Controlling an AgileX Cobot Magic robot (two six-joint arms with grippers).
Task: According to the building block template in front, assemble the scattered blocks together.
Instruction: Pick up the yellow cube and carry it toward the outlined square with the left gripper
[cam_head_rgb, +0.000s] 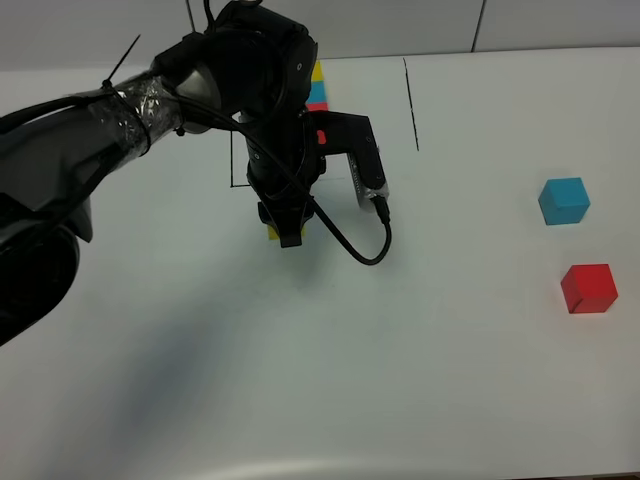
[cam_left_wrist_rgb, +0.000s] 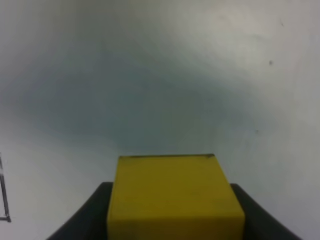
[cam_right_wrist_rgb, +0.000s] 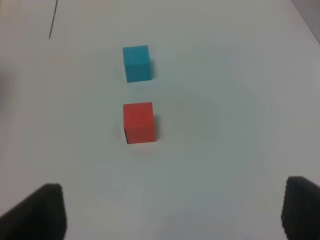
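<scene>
Left gripper: we see the left gripper (cam_head_rgb: 287, 230) clamped on a small plain yellow cube (cam_left_wrist_rgb: 175, 197), with a dark finger (cam_left_wrist_rgb: 84, 221) pressed against each side of it.
Yellow cube, place: from the high camera only a sliver of the yellow cube (cam_head_rgb: 271, 233) shows beside the black jaws. It is left of the table's middle, just in front of the drawn frame. We cannot tell whether it touches the table or hangs just above it.
Left arm: the black left arm (cam_head_rgb: 130, 110), wrapped in silver tape, reaches in from the left. A black cable (cam_head_rgb: 362, 255) loops below its wrist.
Template: the building block template (cam_head_rgb: 318, 92), a row of joined yellow, cyan-blue and red cubes, lies at the far edge and is mostly hidden behind the arm. A thin black drawn line (cam_head_rgb: 232, 170) runs beside it.
Right gripper: in its own view the right gripper (cam_right_wrist_rgb: 175, 212) stands wide apart with nothing between its tips. We do not find it in the high view.
Other loose blocks: a small cyan-blue cube (cam_head_rgb: 564, 200) and a small red cube (cam_head_rgb: 588, 288) sit near each other, not touching, far to the right and well apart from the held cube.
Surface: everything rests on a plain white table (cam_head_rgb: 440, 390).
</scene>
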